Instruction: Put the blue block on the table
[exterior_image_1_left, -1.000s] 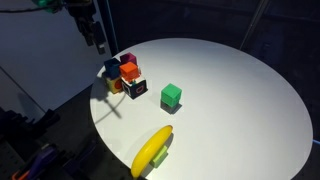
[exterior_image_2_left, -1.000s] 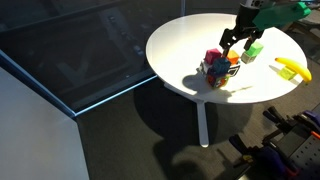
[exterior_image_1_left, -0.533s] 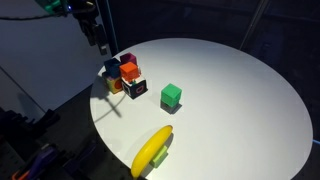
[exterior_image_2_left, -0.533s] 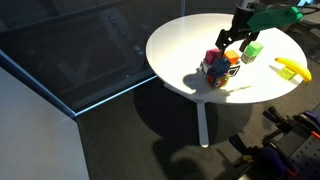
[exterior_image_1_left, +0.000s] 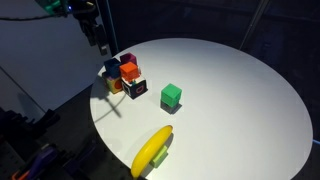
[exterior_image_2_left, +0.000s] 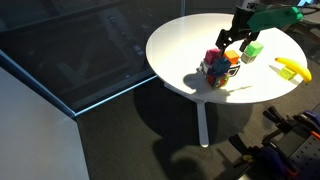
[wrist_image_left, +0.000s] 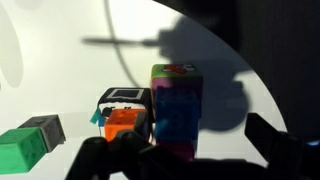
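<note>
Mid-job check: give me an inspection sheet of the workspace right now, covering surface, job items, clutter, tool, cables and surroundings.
Surface: round white table, smooth, partly in shadow.
Job's things: blue block sits in the block pile near the rim; the tool is not touching it.
Clutter: orange block and purple block in the same pile; green cube stands apart; banana lies at the rim.
Tool: tool open, above the pile, holding nothing.
Cables: a dark one by the arm.
Surroundings: dark floor; dim gear beside the table, too dark to identify.
</note>
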